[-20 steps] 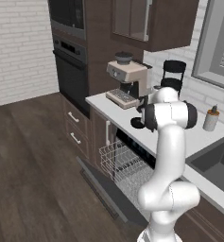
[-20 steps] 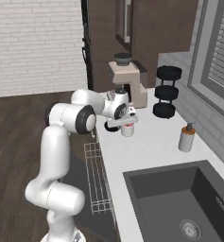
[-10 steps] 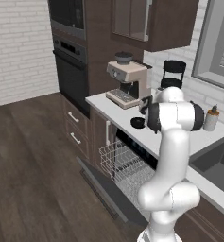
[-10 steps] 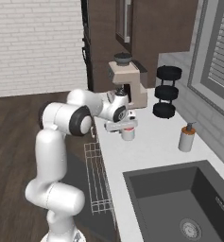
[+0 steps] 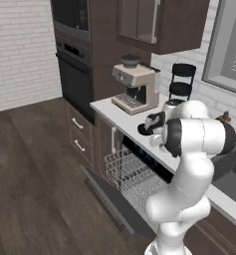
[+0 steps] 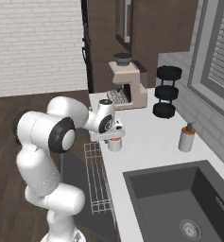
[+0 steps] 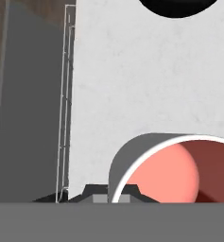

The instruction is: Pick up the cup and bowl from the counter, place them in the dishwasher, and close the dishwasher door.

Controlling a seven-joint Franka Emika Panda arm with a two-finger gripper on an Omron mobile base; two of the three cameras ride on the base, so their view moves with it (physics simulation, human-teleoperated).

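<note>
The cup (image 7: 170,170) is held by its rim in the gripper, above the counter (image 7: 146,80) near its front edge, and looks light, rigid and smooth, best pinched across its rim wall.

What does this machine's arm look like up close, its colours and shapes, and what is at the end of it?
The arm is a chain of smooth, rounded glossy white shells, thick like stacked tubes and bulging at the bends. Some bends carry a dark grey-black ring or round cap, as on the big elbow joint. At its end sits the small white hand with dark trim and two short dark fingers. No loose cables can be seen, but there are small printed markings on the wrist cap and the base.
</note>
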